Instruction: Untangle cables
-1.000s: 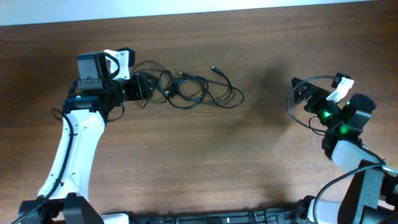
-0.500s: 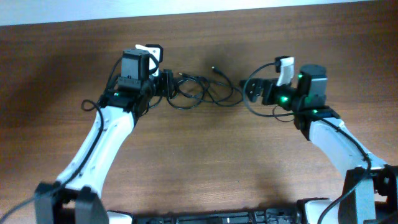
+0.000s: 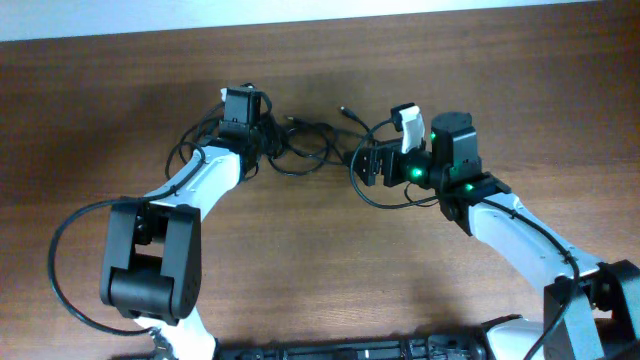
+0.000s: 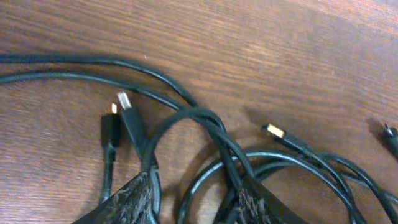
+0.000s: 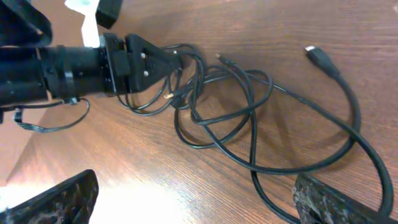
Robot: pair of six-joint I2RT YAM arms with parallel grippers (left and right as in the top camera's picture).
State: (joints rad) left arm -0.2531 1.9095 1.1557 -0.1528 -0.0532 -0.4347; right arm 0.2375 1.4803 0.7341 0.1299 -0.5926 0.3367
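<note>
Toward the back of the worktop (image 3: 300, 260), both arms arrive

The cables (image 3: 305, 148) lie in a loose tangle, unmoved. The left fingers (image 4: 134, 199) have slid over its left end and are narrowing around strands, not yet pinching. The right fingers (image 5: 62, 199), spread wide, have swung in beside its right loop. Untangling is only starting.

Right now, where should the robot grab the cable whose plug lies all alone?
On the straight stretch just behind that plug, coming down from above on the side away from the tangle. There the cable lies flat and alone on the table, nothing crossing it.
</note>
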